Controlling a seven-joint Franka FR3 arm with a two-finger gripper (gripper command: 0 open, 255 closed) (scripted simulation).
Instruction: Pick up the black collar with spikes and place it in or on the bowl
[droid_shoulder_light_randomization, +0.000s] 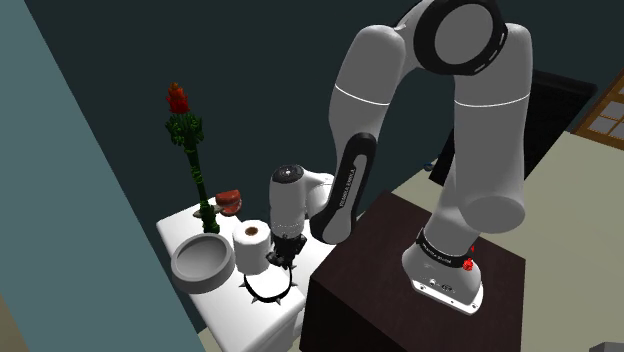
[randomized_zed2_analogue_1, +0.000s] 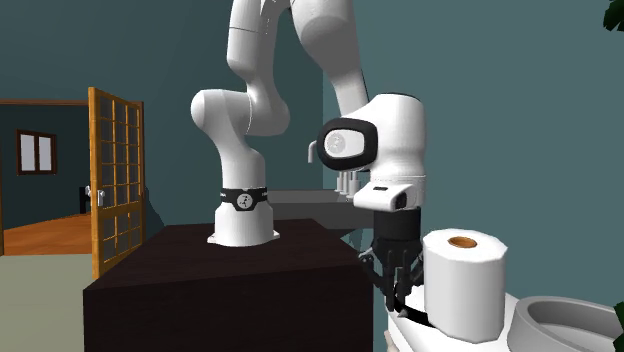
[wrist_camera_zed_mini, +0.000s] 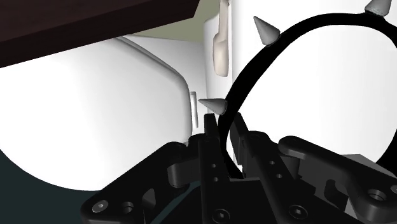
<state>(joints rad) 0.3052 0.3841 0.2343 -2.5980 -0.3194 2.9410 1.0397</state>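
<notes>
On a white surface (droid_shoulder_light_randomization: 222, 302), the gripper (droid_shoulder_light_randomization: 285, 253) pinches the spiked black collar (wrist_camera_zed_mini: 224, 119). A grey bowl (droid_shoulder_light_randomization: 198, 276) sits near, toward the shoulder view's left.

Black spiked collar (wrist_camera_zed_mini: 240, 83): the far arc of its ring runs off the wrist view's edge. In the second exterior view it is mostly lost behind the white toilet-paper roll with a brown core (randomized_zed2_analogue_1: 460, 285) and the all-black gripper (randomized_zed2_analogue_1: 397, 295) just beside that roll. Pale grey round bowl (randomized_zed2_analogue_1: 560, 318), on the roll's side away from the gripper, is cut by the picture's edge, part of its rim showing; small red-and-white item (droid_shoulder_light_randomization: 229, 201), behind the roll in the shoulder view, is too small to identify.
</notes>
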